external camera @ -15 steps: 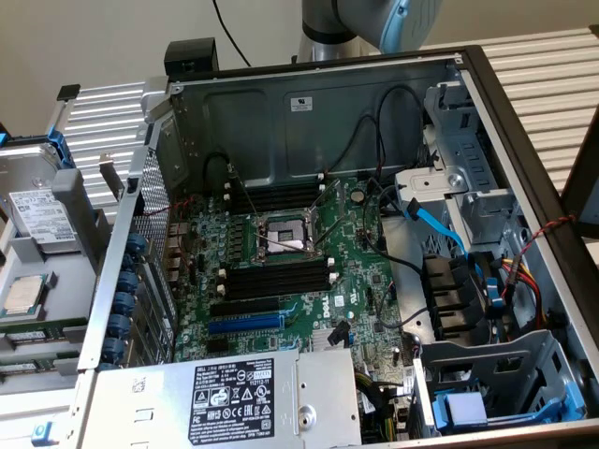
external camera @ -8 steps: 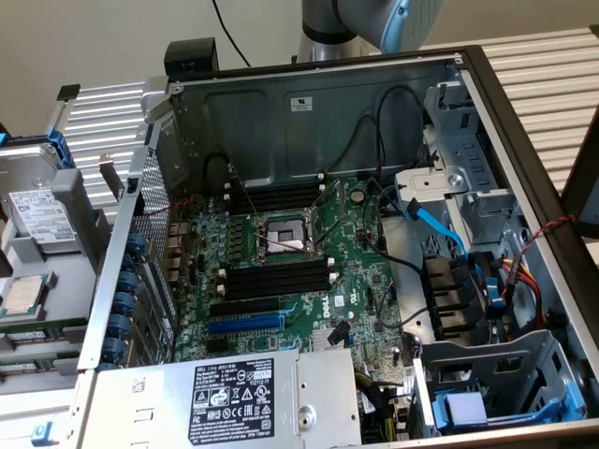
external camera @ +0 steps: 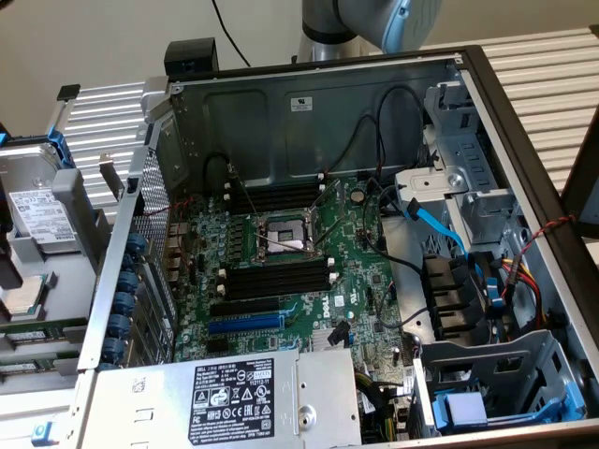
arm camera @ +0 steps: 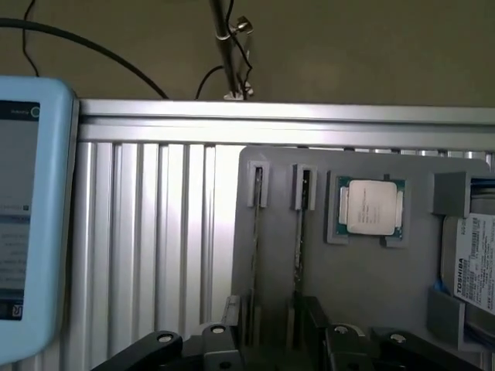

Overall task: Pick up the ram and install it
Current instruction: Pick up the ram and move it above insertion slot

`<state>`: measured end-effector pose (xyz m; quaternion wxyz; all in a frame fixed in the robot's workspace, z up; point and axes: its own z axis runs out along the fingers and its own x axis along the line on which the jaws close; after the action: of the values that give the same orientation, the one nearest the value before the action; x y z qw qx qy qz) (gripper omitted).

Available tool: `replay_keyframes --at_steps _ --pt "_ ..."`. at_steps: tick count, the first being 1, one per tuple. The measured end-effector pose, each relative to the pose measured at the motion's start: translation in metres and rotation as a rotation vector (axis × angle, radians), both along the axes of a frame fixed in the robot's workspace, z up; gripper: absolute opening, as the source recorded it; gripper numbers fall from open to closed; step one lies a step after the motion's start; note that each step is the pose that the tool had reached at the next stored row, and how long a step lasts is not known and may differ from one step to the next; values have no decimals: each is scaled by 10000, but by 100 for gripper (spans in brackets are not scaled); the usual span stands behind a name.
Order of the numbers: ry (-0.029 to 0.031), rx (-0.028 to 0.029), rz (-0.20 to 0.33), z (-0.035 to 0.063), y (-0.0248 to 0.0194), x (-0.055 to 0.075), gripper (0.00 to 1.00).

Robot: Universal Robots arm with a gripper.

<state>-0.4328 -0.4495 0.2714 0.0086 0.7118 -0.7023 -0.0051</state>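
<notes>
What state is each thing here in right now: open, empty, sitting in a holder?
computer case: open, side panel off.
memory slots: empty.
ram sticks: two, standing on edge in the grey tray, not installed.
processor chip: lying flat in its tray recess.

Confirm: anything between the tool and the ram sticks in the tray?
Nothing visible. The tool is close to the two ram sticks, on edge in the grey tray; the CPU lies apart from them.
</notes>
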Motion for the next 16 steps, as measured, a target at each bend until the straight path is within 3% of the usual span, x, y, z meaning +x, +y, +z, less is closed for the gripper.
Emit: replay_keyframes --at_steps 10,16 --pt "6 53 94 -172 -50 21 44" --pt "14 84 98 -281 -113 35 44"
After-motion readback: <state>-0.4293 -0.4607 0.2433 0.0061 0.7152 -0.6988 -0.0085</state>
